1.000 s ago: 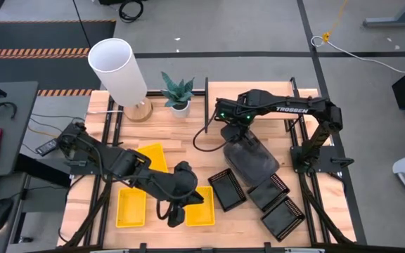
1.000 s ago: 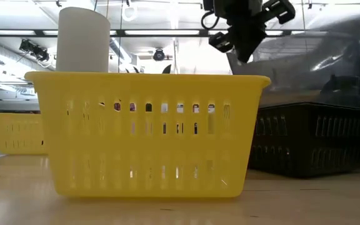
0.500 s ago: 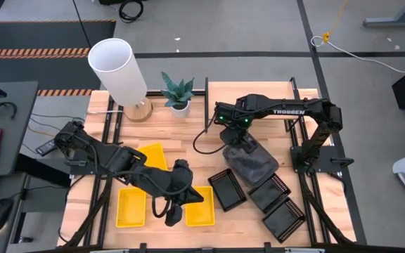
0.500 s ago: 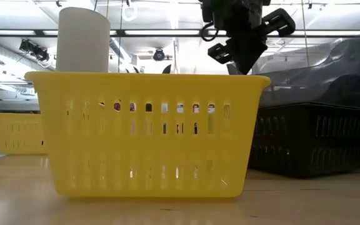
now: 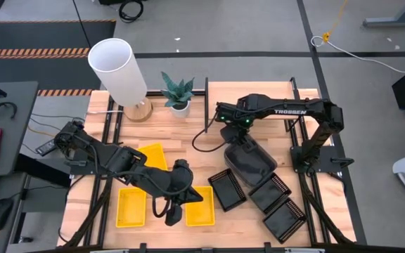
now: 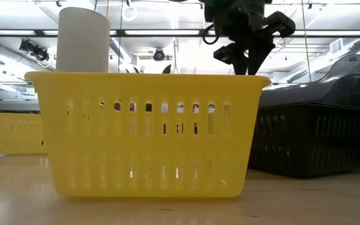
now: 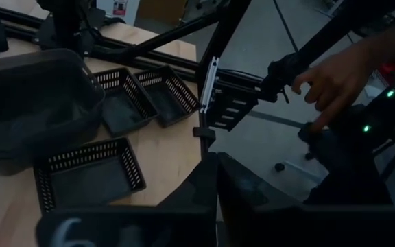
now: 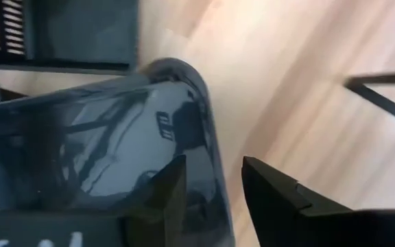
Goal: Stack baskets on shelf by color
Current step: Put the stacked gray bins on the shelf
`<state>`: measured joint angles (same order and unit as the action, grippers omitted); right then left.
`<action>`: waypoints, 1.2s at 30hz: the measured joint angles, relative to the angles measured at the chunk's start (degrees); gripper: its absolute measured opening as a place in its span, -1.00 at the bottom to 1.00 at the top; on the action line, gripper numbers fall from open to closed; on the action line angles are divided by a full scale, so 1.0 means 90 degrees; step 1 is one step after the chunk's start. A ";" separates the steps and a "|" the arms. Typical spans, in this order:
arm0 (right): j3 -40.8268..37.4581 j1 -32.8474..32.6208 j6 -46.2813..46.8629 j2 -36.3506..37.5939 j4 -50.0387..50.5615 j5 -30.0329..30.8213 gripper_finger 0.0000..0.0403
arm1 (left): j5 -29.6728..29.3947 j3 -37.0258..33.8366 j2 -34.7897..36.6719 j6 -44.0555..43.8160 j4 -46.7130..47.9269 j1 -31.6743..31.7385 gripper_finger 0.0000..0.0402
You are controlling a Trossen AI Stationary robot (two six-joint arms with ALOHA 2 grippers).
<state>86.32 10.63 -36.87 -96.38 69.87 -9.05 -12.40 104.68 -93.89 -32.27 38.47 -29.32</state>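
Note:
A dark grey basket [image 5: 250, 160] rests flat on the light wood table top [image 5: 273, 105] between thin black frames. My right gripper [image 5: 234, 137] stands open over the basket's far end, pointing down; one finger is inside the rim [image 8: 208, 137] and one outside. Three black mesh baskets [image 5: 227, 188] [image 5: 269, 191] [image 5: 283, 218] lie on their bottoms near the front right. Three yellow baskets [image 5: 153, 156] [image 5: 131, 207] [image 5: 201, 207] sit at the front left. My left gripper [image 5: 173, 214] hovers shut above the yellow ones, with nothing between its fingers [image 7: 216, 161].
A white lamp [image 5: 118, 67] and a small potted plant [image 5: 178, 91] stand at the table's far edge. Black frame bars run along both sides. A person's hand [image 7: 334, 82] shows beyond the table's front edge. Bare wood lies between the plant and the grey basket.
My right gripper has sunk a little and opened, letting go of the dark grey basket. The basket, which was held tilted with its near end raised, has come down and lies flat on the table top. My left arm has kept still.

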 joint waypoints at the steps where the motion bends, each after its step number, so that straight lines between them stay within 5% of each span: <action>1: 0.0000 -0.0005 0.0083 0.0060 0.0022 0.0136 -0.25 | 0.0001 0.0000 0.0000 0.0000 0.0042 0.0000 -0.92; 6: 0.0000 -0.0043 0.0784 0.0468 0.0028 0.0595 -0.24 | 0.0000 0.0000 -0.0002 0.0057 0.0214 0.0000 -0.95; 19: 0.0002 -0.0777 0.4420 0.1768 0.0235 0.0501 -0.25 | -0.0103 -0.0010 -0.0010 0.0393 0.1373 0.0132 -0.88; 36: 0.0002 -0.2309 0.5822 0.2202 0.0056 0.1378 -0.25 | -0.0215 -0.0010 -0.0012 0.0123 0.1587 0.0554 -0.86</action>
<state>86.35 -10.14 15.53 -76.56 70.38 3.36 -14.34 104.60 -94.00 -31.16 52.75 -24.34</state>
